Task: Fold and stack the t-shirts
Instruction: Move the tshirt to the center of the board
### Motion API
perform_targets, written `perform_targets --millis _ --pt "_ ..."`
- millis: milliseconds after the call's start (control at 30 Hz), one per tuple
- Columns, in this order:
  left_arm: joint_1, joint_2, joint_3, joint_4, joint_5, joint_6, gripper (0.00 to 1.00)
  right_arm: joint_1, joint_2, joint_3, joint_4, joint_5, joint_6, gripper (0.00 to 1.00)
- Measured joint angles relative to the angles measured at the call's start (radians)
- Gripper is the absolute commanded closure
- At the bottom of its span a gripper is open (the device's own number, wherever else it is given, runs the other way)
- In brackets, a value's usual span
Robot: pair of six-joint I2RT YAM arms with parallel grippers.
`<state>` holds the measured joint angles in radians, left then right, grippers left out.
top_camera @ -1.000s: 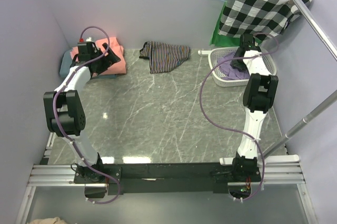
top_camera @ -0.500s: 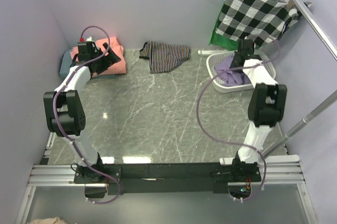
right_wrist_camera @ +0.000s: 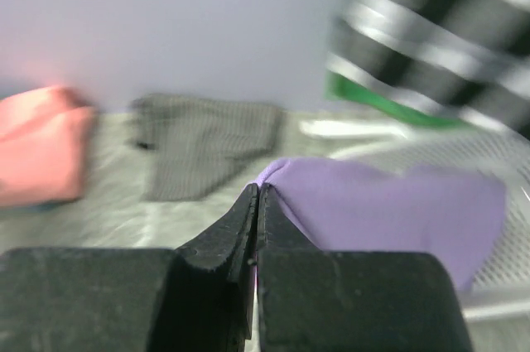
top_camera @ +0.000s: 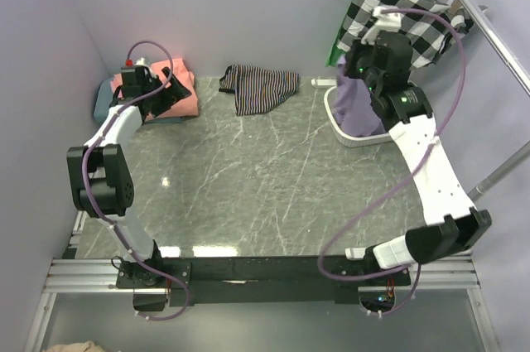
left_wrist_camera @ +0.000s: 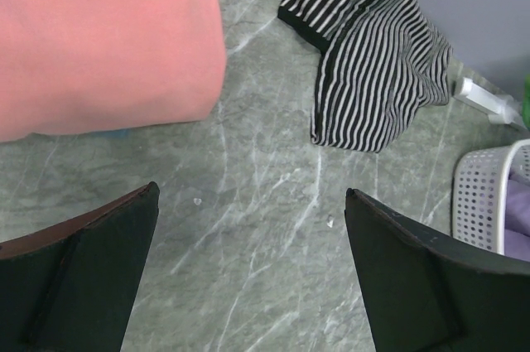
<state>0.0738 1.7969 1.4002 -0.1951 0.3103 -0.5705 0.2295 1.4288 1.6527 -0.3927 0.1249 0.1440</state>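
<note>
My right gripper [top_camera: 348, 70] is raised above the white basket [top_camera: 344, 138] and shut on a fold of the lavender-purple t-shirt [top_camera: 358, 108], which hangs from it down into the basket. In the right wrist view the jaws [right_wrist_camera: 258, 193] are pressed together on the shirt's edge [right_wrist_camera: 389, 203]. The salmon-pink t-shirt [top_camera: 180, 91] lies folded at the back left on the grey-teal t-shirt [top_camera: 103, 102]. My left gripper [top_camera: 166, 91] hovers open and empty at the pink shirt's right edge [left_wrist_camera: 99, 37], with bare table between its fingers [left_wrist_camera: 252, 195].
A black-and-white striped garment [top_camera: 261, 87] lies crumpled at the back middle. The checked cloth on a wooden hanger [top_camera: 414, 12] hangs behind the basket, with a metal rail [top_camera: 489, 29] at the right. Walls close in at the left and back.
My right arm has risen from inside the basket and swung up, pulling the lavender shirt up out of it. The left arm has not moved.
</note>
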Motion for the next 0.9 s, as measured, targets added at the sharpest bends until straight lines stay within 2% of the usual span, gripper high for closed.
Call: perform_targets --millis 133,267,433,600,633,700,733,767,833,900 --pt "-0.003 -0.036 -0.027 0.014 0.010 -0.010 0.01 0.151 -0.044 0.145 -0.060 -0.032 -0.050 1.00" --pt "-0.003 -0.077 -0.045 0.027 0.016 -0.020 0.01 0.233 -0.095 0.293 -0.070 -0.136 -0.076 1.00" --pt "-0.003 -0.121 -0.073 0.038 0.016 -0.021 0.01 0.256 -0.230 0.266 -0.003 -0.375 -0.056 1.00" --pt "-0.003 -0.163 -0.106 0.040 0.010 -0.022 0.01 0.262 -0.285 0.150 0.078 -0.552 -0.013 0.98" --pt "-0.003 -0.172 -0.112 0.040 0.010 -0.023 0.01 0.263 -0.278 0.113 0.091 -0.573 -0.003 0.84" --pt "-0.003 -0.190 -0.124 0.040 0.008 -0.026 0.01 0.264 -0.259 0.026 0.109 -0.583 0.011 0.82" --pt "-0.003 -0.201 -0.132 0.042 0.008 -0.027 0.01 0.266 -0.238 -0.031 0.108 -0.568 0.018 0.54" --pt "-0.003 -0.212 -0.139 0.041 0.008 -0.029 0.01 0.266 -0.211 -0.087 0.113 -0.540 0.021 0.44" --pt "-0.005 -0.234 -0.161 0.053 0.010 -0.039 0.00 0.265 -0.150 -0.179 0.110 -0.457 0.042 0.42" --pt "-0.013 -0.259 -0.192 0.060 0.010 -0.050 0.01 0.257 -0.048 -0.270 0.089 -0.337 0.055 0.27"
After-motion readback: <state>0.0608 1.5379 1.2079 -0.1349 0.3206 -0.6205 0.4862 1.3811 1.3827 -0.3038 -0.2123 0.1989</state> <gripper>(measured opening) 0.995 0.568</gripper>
